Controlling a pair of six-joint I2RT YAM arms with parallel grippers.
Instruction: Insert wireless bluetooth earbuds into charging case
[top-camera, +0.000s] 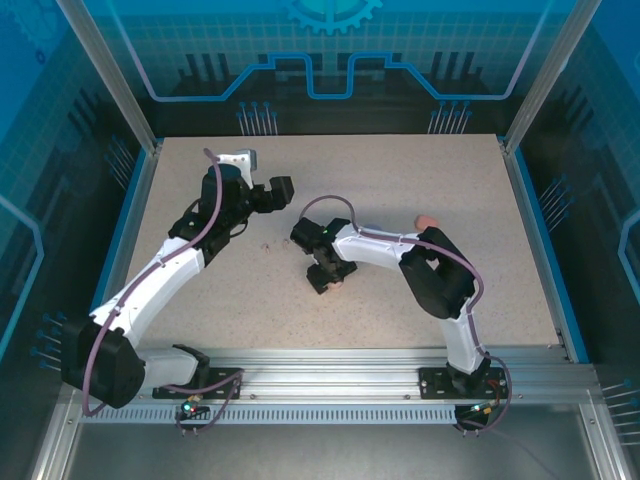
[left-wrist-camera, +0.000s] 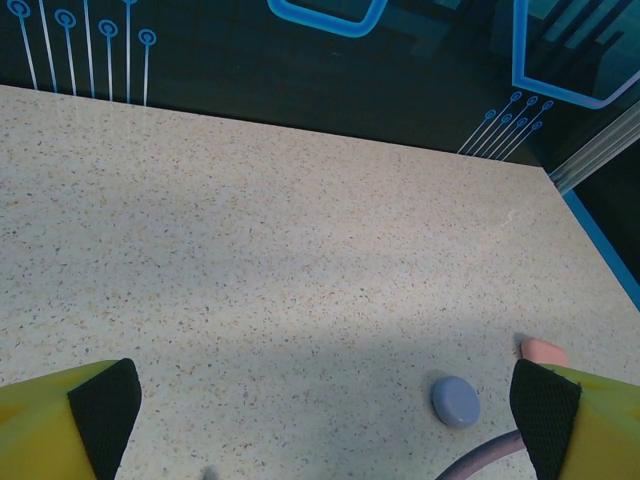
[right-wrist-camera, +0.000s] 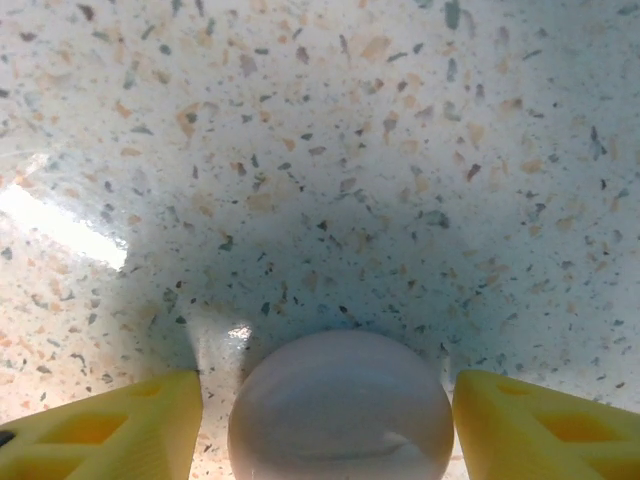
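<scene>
A speckled table (top-camera: 420, 170) inside blue walls, seen from above, with two white arms reaching in. The right gripper (top-camera: 329, 277) is down on the table. Its yellow fingers (right-wrist-camera: 100, 435) straddle a pale case (right-wrist-camera: 340, 410), which is rounded and shut. A sliver of table shows between one finger and the case, so this gripper reads as released, not clamped.

The left gripper (left-wrist-camera: 325, 400) hangs wide open and empty, beyond and to the left of the pale case. A blue case (left-wrist-camera: 455, 401) and what looks like a pink case (left-wrist-camera: 543, 350) lie beyond and to the right of the pale case, by the right arm. What look like two small pale earbuds lie on the table to the left of the pale case.

Judging from this, nothing is inserted yet; cases need opening and every bud needs seating. Room looks generous, with mostly bare table beyond and to the left of the pale case. The table's edges and the walls are well apart from it. Only the right arm crowds its right side.
</scene>
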